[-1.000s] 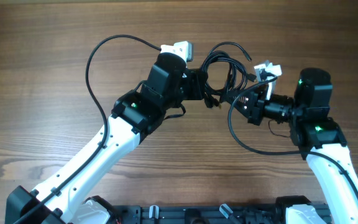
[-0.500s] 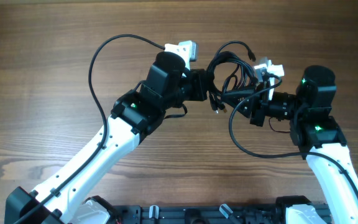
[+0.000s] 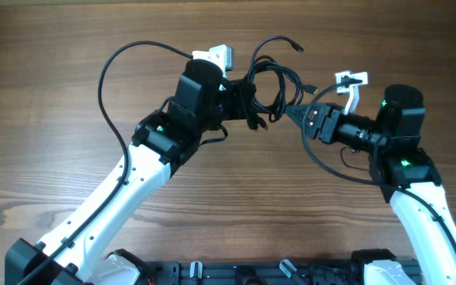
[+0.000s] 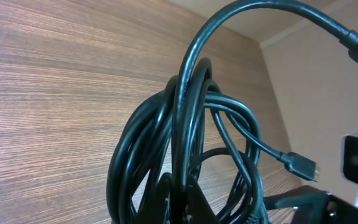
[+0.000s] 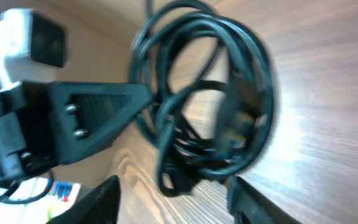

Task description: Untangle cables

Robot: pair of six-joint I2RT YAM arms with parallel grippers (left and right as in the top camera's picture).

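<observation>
The cables (image 3: pixel 274 81) form a tangled bundle of thin black loops hanging above the table between the two arms. One plug tip (image 3: pixel 295 45) sticks out toward the far side. My left gripper (image 3: pixel 248 103) is shut on the bundle from the left. In the left wrist view its dark fingers (image 4: pixel 166 199) pinch a strand of the cables (image 4: pixel 185 124), and a plug (image 4: pixel 300 165) dangles at the right. My right gripper (image 3: pixel 298 113) stands open just right of the bundle. In the right wrist view the cables (image 5: pixel 210 106) hang beyond its spread fingers (image 5: pixel 101 199), none between them.
A thicker black arm cable (image 3: pixel 109 87) arcs out to the left of the left arm, and another loops below the right wrist (image 3: pixel 331 162). The wooden table (image 3: pixel 54 47) runs all around. The left arm's gripper body (image 5: pixel 73 118) shows in the right wrist view.
My right gripper has opened and let go of the cables. The left gripper has stayed about where it was, still holding the bundle.
</observation>
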